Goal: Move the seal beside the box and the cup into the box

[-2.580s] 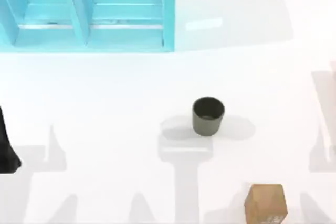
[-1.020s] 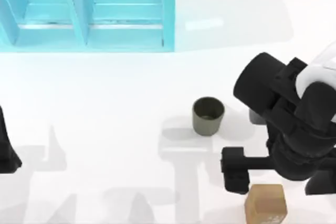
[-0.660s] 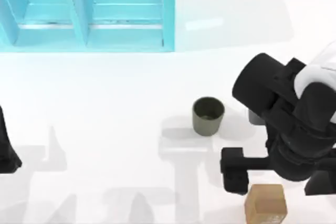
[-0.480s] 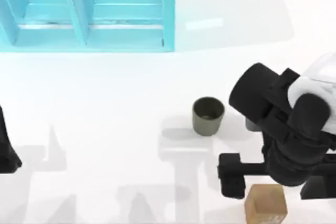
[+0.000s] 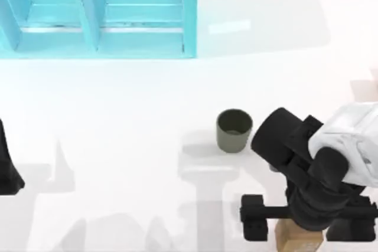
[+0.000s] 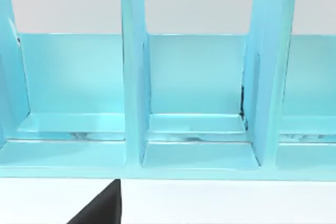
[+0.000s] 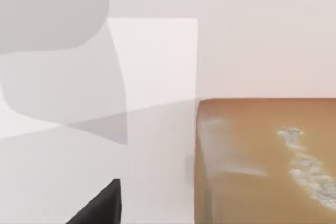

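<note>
Scanning from the table's left, the left arm sits parked at the edge, and I cannot tell how its fingers stand. Its wrist camera looks into the turquoise box, whose upright dividers split it into open compartments; from above, the box occupies the far left of the white table.

Near the middle stands the cup, upright, olive-grey, well apart from the box and untouched.

Further right, the right gripper hangs directly over the seal at the near edge of the table, covering most of it from above. A dark finger block shows to the seal's left and another to its right, so the fingers appear spread to either side of the block, with nothing gripped yet. The right wrist view shows the seal close up, its brown face with pale marks.

The risks, as I judge them: the seal sits at the very front of the table, so an off-centre closing could nudge it over the edge or twist it. A swing toward the box could also clip the cup, which stands just beside the arm's dark body.
</note>
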Controlling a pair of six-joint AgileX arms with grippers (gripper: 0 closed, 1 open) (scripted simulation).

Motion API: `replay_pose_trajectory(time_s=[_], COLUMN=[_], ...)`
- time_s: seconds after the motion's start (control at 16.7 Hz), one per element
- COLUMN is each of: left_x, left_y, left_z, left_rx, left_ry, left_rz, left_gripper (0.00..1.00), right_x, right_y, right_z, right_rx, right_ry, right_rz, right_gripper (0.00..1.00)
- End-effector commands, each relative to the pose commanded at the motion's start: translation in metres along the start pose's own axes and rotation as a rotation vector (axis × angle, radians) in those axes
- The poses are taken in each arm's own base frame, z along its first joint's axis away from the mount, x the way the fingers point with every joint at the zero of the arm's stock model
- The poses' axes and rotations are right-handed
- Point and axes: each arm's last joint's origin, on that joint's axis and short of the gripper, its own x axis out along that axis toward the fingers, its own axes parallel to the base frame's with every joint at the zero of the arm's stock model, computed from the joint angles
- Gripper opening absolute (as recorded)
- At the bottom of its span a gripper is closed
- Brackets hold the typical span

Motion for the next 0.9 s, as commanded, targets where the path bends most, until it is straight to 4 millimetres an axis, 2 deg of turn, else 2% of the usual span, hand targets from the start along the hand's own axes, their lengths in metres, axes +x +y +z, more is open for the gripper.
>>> replay_pose_trajectory(time_s=[0.18, 0.9], left_x=[0.0, 0.0], left_y=[0.0, 0.0], left_z=[0.0, 0.0], left_rx=[0.0, 0.0], left_ry=[0.0, 0.0], left_rz=[0.0, 0.0], left_gripper=[1.0, 1.0], right_x=[0.0, 0.0], right_y=[0.0, 0.0], right_z=[0.0, 0.0], right_rx=[0.0, 0.0], right_ry=[0.0, 0.0], right_rz=[0.0, 0.0], right_gripper=[1.0, 0.1])
